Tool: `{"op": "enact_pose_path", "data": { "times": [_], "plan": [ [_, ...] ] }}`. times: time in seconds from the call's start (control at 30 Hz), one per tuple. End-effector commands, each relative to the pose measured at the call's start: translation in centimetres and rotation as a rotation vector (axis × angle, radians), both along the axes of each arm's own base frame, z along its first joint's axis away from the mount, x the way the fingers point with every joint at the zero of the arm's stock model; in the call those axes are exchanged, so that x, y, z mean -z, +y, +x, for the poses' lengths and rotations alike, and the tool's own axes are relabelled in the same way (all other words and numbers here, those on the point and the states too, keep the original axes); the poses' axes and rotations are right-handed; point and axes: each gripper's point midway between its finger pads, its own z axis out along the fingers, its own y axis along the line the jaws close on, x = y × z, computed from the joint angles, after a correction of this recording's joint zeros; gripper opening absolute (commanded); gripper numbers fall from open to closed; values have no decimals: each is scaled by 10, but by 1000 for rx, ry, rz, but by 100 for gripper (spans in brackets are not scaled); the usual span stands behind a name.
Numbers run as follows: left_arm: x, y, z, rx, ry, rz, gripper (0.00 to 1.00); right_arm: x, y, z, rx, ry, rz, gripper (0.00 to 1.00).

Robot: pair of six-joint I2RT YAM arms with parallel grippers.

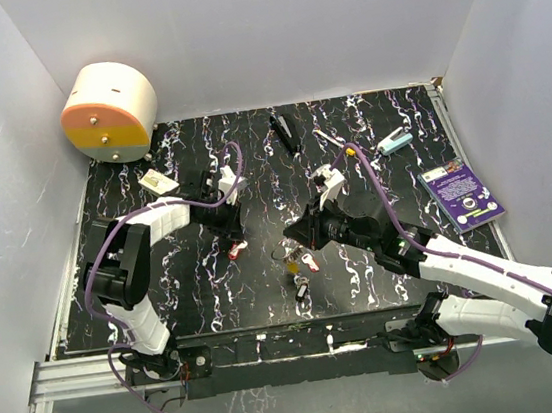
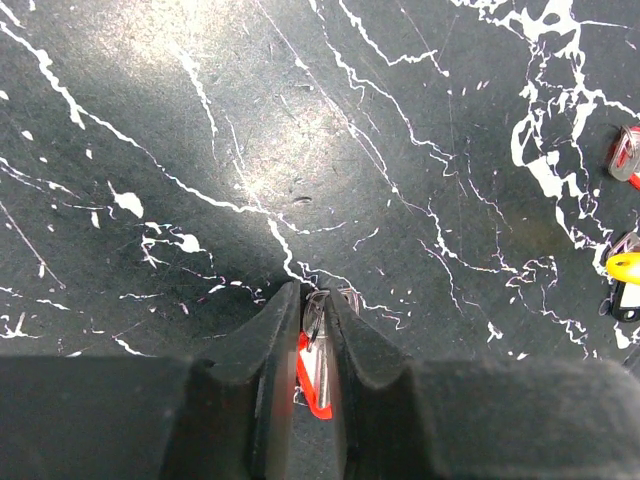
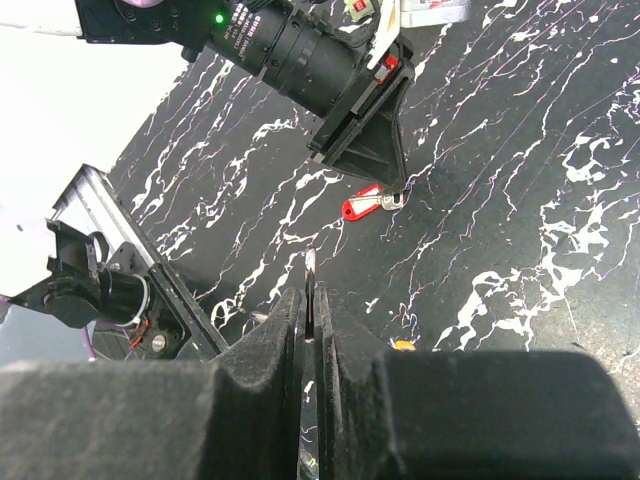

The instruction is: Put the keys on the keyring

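Closest up, my L gripper (image 2: 313, 295) tips down onto the marble-look table (image 2: 200, 150), jaws a crack apart either side of the red key (image 2: 313, 375). That key lies flat, so it looks loose, not pinched; prob. about to be gripped. My R gripper (image 3: 312, 292) is clamped tight on a thin silver sliver, prob. the keyring (image 3: 310, 265) edge-on, held up so a key can thread on. Yellow key (image 1: 292, 262), pink key (image 1: 309, 260) & black key (image 1: 302, 286) sit just below R; can't tell if they're on the ring.
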Motion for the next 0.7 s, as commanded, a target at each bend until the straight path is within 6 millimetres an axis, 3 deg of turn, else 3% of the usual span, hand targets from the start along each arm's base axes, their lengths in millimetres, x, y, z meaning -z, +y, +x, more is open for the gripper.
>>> {"op": "enact_pose_path", "data": {
  "times": [0.0, 0.03, 0.07, 0.4, 0.53, 0.67],
  "plan": [
    [-13, 2, -3, 2, -19, 1, 13, -37, 7, 4, -4, -79, 82, 8],
    [-13, 3, -3, 3, -16, 3, 2, -37, 7, 4, -7, -79, 83, 8],
    [-12, 3, -4, 4, -14, 6, 0, -37, 7, 3, -8, -78, 83, 8],
    [-31, 1, 0, -3, -40, -11, 0, -38, 5, 3, -3, -85, 87, 8],
    [-64, -12, 2, -1, -7, -73, 0, -38, 7, 3, -11, -94, 87, 8],
    [-115, -34, 4, -24, 77, -195, 0, -46, 12, 4, -28, -115, 103, 8]
  ]
}}
